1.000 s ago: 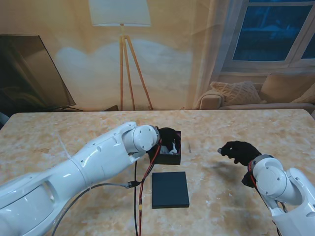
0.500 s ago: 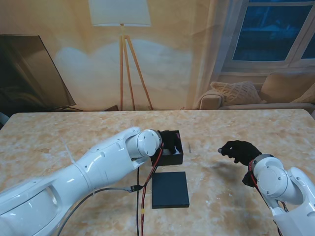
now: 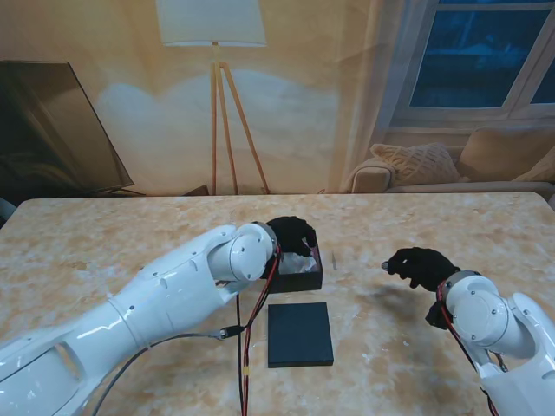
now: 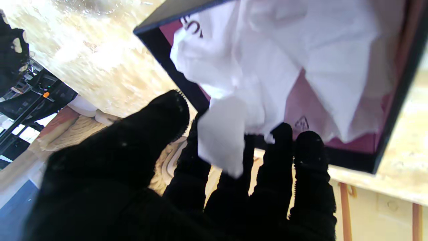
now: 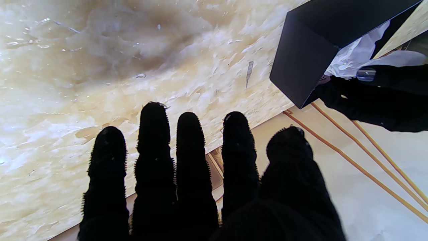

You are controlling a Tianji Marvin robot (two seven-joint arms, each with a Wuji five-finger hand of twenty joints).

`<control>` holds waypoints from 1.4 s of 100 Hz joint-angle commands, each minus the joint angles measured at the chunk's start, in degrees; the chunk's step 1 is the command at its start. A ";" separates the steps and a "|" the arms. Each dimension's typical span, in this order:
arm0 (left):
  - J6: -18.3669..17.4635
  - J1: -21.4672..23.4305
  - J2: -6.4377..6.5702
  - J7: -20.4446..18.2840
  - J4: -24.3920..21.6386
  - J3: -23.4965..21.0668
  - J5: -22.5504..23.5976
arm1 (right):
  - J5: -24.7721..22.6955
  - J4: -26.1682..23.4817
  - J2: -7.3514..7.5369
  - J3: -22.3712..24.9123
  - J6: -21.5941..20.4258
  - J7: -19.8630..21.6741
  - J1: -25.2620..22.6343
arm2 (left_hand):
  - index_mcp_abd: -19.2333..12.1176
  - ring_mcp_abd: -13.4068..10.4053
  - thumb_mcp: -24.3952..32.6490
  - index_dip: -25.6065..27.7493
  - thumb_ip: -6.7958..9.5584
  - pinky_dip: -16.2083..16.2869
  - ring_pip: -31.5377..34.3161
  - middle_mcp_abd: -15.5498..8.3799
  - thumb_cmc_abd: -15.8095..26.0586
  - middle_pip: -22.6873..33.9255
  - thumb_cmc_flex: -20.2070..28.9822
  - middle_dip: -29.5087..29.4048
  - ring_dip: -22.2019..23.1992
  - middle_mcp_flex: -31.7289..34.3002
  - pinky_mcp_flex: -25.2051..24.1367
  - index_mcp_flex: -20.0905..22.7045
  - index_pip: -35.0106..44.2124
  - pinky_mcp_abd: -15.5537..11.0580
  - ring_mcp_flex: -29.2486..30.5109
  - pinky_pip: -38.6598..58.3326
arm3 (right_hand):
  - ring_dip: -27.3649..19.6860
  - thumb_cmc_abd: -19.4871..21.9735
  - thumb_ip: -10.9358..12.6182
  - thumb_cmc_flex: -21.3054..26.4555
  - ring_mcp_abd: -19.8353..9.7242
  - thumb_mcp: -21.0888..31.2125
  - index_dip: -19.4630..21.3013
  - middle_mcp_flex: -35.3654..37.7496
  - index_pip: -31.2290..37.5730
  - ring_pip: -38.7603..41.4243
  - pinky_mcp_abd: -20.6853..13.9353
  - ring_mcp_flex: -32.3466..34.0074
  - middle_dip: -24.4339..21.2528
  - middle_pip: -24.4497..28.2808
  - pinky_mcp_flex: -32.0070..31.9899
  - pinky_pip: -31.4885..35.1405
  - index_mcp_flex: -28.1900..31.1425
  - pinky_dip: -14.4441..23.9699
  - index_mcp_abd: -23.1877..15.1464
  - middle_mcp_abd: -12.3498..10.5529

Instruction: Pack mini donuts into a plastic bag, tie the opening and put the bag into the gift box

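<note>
Marble table (image 3: 130, 234) | lamp (image 3: 212, 52), sofa (image 3: 451, 169) behind | left hand (image 3: 292, 236) grip on bag (image 4: 267, 60) unclear | right hand (image 3: 421, 264) spread, empty

White arms (image 3: 173, 295) — seemingly black-gloved hands (image 3: 422, 264).

The table (image 3: 451, 225) is viewed from above; the box (image 4: 394, 100) beside the left hand (image 4: 140, 187) is shared by both close wrist views.

Living room: floor lamp (image 3: 211, 52), sofa (image 3: 451, 169), window (image 3: 486, 56).
</note>
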 commanded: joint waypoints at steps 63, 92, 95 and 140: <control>-4.73 10.81 7.50 -1.91 -19.15 -10.07 8.92 | 0.82 -0.32 -0.18 -0.44 0.27 1.06 -0.42 | -2.71 0.55 -10.18 7.12 -3.43 3.24 9.48 -3.17 0.04 8.10 6.17 5.80 6.31 11.26 6.64 5.02 10.77 -0.28 9.74 7.48 | -0.71 0.11 -0.12 1.83 -0.47 -0.52 -0.56 1.10 0.93 0.29 0.88 0.69 -0.68 0.05 -0.24 -0.47 -0.52 0.48 -0.57 -0.73; -4.82 9.32 6.92 -3.33 -15.08 -7.47 6.16 | 1.32 0.03 -0.13 -1.16 0.65 1.37 0.21 | -0.20 0.66 -11.59 4.82 -3.12 1.46 7.94 -2.65 1.89 7.07 6.58 4.66 5.25 12.38 8.33 6.59 10.84 -1.40 10.96 6.07 | -0.70 0.25 -0.13 1.78 -0.38 -0.56 -0.56 1.07 0.75 0.31 0.79 0.71 -0.69 0.04 -0.44 -0.55 -0.63 0.46 -0.39 -0.79; -4.84 8.90 6.63 -3.19 -14.11 -7.05 5.51 | 1.35 0.05 -0.12 -1.18 0.64 1.41 0.23 | -0.21 0.52 -11.74 4.54 -3.00 1.07 7.66 -2.84 1.99 6.99 6.60 4.50 4.96 12.44 8.44 6.83 10.54 -1.47 11.07 5.77 | -0.70 0.23 -0.13 1.78 -0.42 -0.56 -0.54 1.06 0.78 0.29 0.86 0.66 -0.70 0.03 -0.29 -0.49 -0.57 0.48 -0.45 -0.79; -3.71 5.00 4.00 -5.15 -5.51 -2.69 -1.98 | 1.82 0.46 -0.10 -2.09 0.90 1.61 0.83 | 3.85 2.32 -15.98 0.66 1.15 -3.36 4.46 -0.80 13.45 3.15 3.05 0.49 0.93 12.14 7.36 9.67 -0.49 -0.69 9.48 3.93 | -0.69 0.42 -0.11 1.66 -0.48 -0.58 -0.55 1.00 0.42 0.33 0.86 0.76 -0.73 -0.03 -0.26 -0.47 -0.69 0.49 -0.18 -0.66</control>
